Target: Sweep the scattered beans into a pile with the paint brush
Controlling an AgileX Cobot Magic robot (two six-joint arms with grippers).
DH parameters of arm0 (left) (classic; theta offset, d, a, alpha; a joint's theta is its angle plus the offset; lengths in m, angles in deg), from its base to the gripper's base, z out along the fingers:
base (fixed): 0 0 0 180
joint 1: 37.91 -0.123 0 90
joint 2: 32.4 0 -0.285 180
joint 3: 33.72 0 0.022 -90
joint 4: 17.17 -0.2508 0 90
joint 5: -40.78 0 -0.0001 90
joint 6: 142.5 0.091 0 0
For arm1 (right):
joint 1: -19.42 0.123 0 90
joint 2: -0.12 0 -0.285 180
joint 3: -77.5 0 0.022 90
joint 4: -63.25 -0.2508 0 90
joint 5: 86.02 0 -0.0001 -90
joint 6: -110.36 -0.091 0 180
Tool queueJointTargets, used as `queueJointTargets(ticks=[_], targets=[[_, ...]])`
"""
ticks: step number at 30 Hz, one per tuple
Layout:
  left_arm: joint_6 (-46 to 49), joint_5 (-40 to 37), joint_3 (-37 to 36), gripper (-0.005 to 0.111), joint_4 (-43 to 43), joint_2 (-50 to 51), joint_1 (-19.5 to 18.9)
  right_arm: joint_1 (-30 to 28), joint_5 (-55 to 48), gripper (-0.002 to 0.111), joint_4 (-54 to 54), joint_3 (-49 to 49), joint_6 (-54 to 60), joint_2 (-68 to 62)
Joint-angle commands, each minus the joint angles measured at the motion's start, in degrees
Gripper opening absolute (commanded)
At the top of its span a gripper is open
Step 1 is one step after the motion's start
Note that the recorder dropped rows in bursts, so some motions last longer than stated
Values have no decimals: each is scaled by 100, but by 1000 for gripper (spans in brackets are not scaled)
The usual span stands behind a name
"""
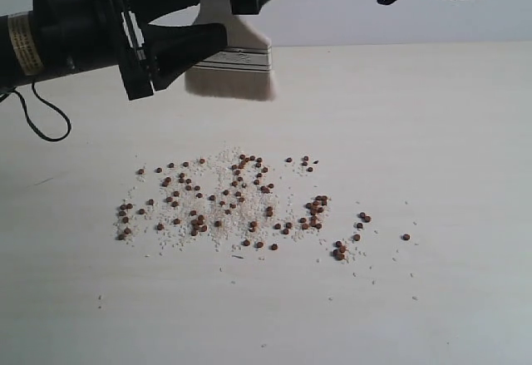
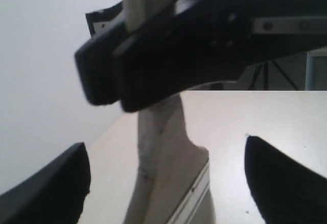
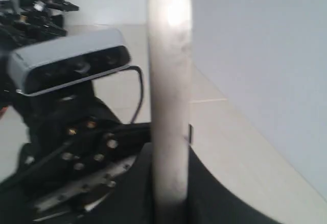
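Right claw (image 1: 241,3): grips cream-bristled wooden paint brush (image 1: 231,70), hanging upright.
Left claw (image 1: 212,14): wide, astride paint brush.
Small reddish-brown beans (image 1: 241,203): below paint brush, toward camera.

A pale, light-wood table (image 1: 432,115) filled most of the scene. Tiny white rice-like grains (image 1: 218,162) lay in a loose patch near the table's middle, thickest at the patch's centre, with a few stray grains (image 1: 100,298) toward the table's near edge. A plain whitish wall (image 1: 374,20) rose behind the table's far edge. Beyond the table stood a dark stand with splayed legs (image 2: 264,75).
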Motion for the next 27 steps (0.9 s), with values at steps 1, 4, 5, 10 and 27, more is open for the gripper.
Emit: queueJointTargets(ticks=[1, 4, 5, 10, 27], targets=[[21, -13, 34, 77, 85, -8, 1, 6, 1696, 0, -59, -22, -35, 182], [118, -13, 34, 69, 85, -8, 1, 6, 3120, 0, -59, -22, -205, 343], [117, -13, 34, 62, 85, -8, 1, 6, 3566, 0, -59, -22, -374, 409], [-39, -776, 34, 1, 313, -45, 1, 6, 4826, 0, -59, -10, -797, 739], [2067, -2117, -2443, 0, 6974, -2473, -1286, 6, 5494, 0, -59, 473, -1233, 1231]])
